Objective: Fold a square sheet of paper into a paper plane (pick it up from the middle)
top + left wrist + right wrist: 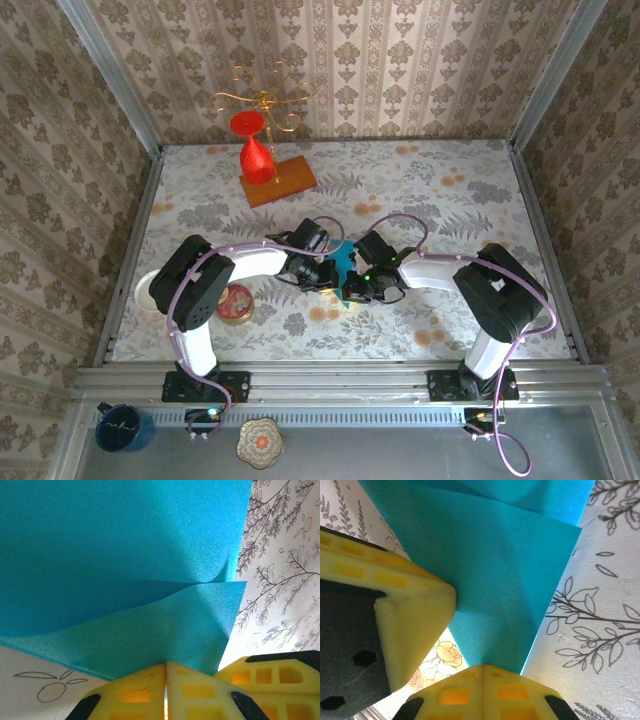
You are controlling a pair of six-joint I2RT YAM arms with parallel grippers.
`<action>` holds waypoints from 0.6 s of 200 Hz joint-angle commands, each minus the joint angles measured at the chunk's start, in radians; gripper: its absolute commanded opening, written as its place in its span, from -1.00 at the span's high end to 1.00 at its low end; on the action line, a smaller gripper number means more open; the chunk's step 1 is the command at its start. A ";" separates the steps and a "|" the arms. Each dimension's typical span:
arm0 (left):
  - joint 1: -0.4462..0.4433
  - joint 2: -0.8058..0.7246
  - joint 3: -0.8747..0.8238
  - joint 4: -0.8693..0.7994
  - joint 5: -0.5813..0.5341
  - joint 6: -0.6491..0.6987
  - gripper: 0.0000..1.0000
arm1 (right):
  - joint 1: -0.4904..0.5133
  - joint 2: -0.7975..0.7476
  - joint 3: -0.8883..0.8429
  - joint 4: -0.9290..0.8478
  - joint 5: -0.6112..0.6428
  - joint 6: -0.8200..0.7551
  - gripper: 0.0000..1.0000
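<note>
**Top view.** The two arms meet near the centre of the floral counter (pixel 450 200). The left fingers (pixel 327 274) and the right fingers (pixel 356 288) converge on the square sheet of paper (pixel 343 262), a small teal patch between the two wrists, just below mid-frame. A red glass (pixel 255 150) hangs upside down from a gold rack in the upper centre with an orange wooden block (pixel 285 182) at its foot, well apart from the sheet. A round tin (pixel 236 303) lies beside the left arm. A blue mug (pixel 125 428) sits on the metal ledge at lower left.

**Left wrist view.** The left fingers (pixel 142 687), yellow and ribbed, are nearly closed at bottom centre with a slight gap between them. The lower edge of the sheet (pixel 125 555) runs into their tips, but they do not pinch it yet. The teal paper fills the upper left of the frame in two layers; these meet along a crease that ends at the sheet's right edge. A yellow pad of the right fingers (pixel 270 672) lies just beside, at lower right.

**Right wrist view.** The right fingers (pixel 460 692) are closed tight at bottom centre. A pointed corner of the sheet (pixel 495 590) descends into the seam between them and is gripped there. A pad of the left fingers (pixel 405 610) occupies the left of the frame, touching the paper's edge. Patterned counter shows on either side.
</note>
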 commanded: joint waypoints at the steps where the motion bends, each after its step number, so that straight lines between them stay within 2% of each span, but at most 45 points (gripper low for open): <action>1: 0.019 0.018 -0.008 -0.027 -0.065 -0.035 0.79 | 0.004 0.076 -0.045 -0.119 0.111 0.023 0.94; 32: 0.074 0.015 -0.047 0.004 -0.074 -0.038 0.80 | 0.004 0.093 -0.080 -0.145 0.140 0.043 0.95; 120: 0.259 -0.014 -0.067 0.013 -0.125 0.088 0.79 | 0.000 0.086 -0.152 -0.166 0.181 0.042 0.96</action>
